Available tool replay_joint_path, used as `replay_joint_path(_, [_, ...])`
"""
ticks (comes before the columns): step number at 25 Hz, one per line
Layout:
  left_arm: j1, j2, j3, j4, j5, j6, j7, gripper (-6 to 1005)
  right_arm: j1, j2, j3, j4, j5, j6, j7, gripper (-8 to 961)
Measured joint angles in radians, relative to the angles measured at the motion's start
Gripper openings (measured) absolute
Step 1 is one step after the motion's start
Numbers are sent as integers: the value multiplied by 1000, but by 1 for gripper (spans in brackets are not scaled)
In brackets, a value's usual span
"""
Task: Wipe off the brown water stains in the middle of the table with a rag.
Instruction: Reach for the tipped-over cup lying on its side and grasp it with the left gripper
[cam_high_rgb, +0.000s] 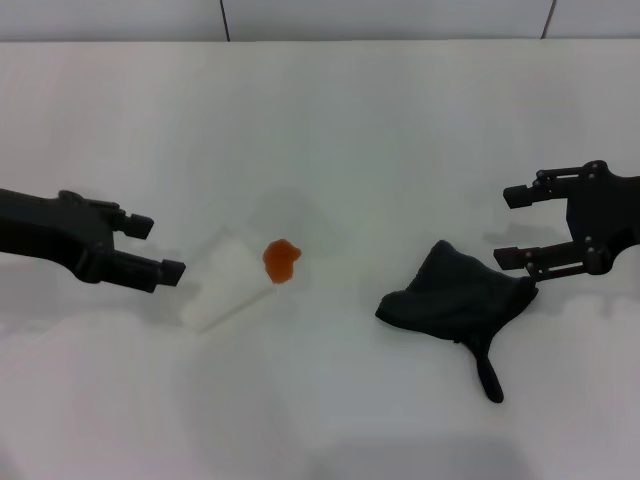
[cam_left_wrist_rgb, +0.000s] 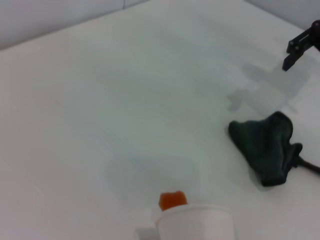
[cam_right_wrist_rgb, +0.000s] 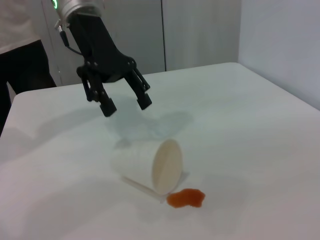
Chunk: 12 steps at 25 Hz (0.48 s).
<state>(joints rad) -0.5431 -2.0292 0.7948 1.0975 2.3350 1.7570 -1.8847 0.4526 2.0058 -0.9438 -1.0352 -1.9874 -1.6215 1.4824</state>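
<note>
While the rag (cam_high_rgb: 455, 296) lies loose on the table (cam_high_rgb: 400, 130) to the right of centre, the right gripper (cam_high_rgb: 520, 228) hangs just beside its right edge with fingers spread wide and nothing between them, so the wipe has not begun. The brown water stains (cam_high_rgb: 281, 260) sit as one small blot near the middle, touching the mouth of a white cup (cam_high_rgb: 222, 283) tipped on its side just to the left. The left gripper (cam_high_rgb: 160, 246) is moving, also wide and empty, just left of that cup. A shallow pinch could catch only the thin tail (cam_high_rgb: 487, 372) and drag the cloth limp; a sweep leftward could knock the cup rolling or smear the blot under it
</note>
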Motion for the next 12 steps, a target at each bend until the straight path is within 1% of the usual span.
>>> replay_joint_path(2, [-12,-8,2,-1,32,2,-10,879,1,1,-1,0,1,0,0,766])
replay_joint_path(8, [-33,-43,4,10,115,-11,-13,880,2,4,-2,3,2,0,0,765])
replay_joint_path(12, [-34,-48,7,18,121,-36,-12,879,2,4,-4,4,2,0,-1,765])
